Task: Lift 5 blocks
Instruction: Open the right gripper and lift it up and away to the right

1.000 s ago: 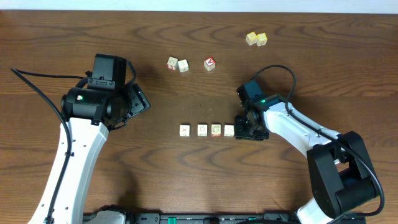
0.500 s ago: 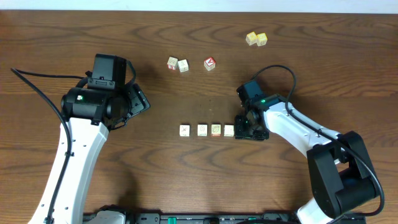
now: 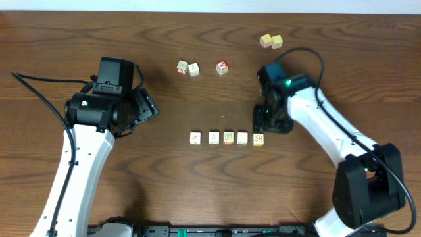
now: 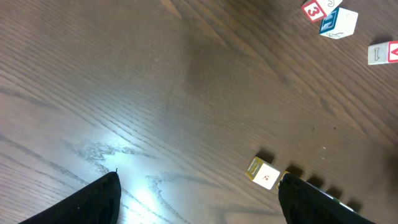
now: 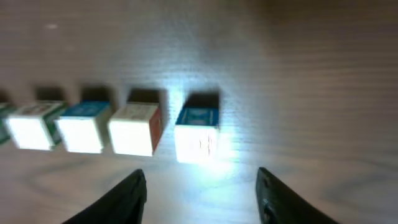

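Table (image 3: 197, 197) | R arm (image 3: 309, 118) by blocks (image 3: 227, 137), R fingers (image 5: 121, 199) apart | L arm (image 3: 85, 151) aside, L fingers (image 4: 87, 202) apart

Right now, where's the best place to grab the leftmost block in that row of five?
Come straight down on the leftmost block and pinch its two faces that look across the row, not along it. It sits flat, and its neighbour stands nearly a block's width away, leaving less room for a finger than those open sides.
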Available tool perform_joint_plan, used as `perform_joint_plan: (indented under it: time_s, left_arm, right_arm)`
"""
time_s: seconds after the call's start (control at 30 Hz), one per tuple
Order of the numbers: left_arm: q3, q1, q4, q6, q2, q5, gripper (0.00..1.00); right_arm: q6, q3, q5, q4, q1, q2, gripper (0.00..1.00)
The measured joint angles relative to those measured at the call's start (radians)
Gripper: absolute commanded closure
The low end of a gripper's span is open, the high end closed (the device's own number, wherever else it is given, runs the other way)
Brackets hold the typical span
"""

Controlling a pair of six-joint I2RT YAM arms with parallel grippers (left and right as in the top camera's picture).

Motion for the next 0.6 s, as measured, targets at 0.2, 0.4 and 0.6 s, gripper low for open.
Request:
perform_joint_plan:
  time_s: [0.2, 0.4, 0.6]
  left_arm:
    - [0.0, 0.0, 0.0, 0.0, 0.0, 0.0, 0.19]
    - [0.0, 0.0, 0.0, 0.0, 0.0, 0.0, 0.19]
    - [0.0, 0.0, 0.0, 0.0, 0.0, 0.0, 0.18]
  right_arm:
    - [-0.069, 0.276, 0.013, -0.236, -0.084, 0.001, 0.01]
    - [-0.087, 0.45, 0.056, -0.367, -0.273, 0.001, 0.01]
    - [-0.087, 0.457, 0.058, -0.38, -0.454, 0.001, 0.01]
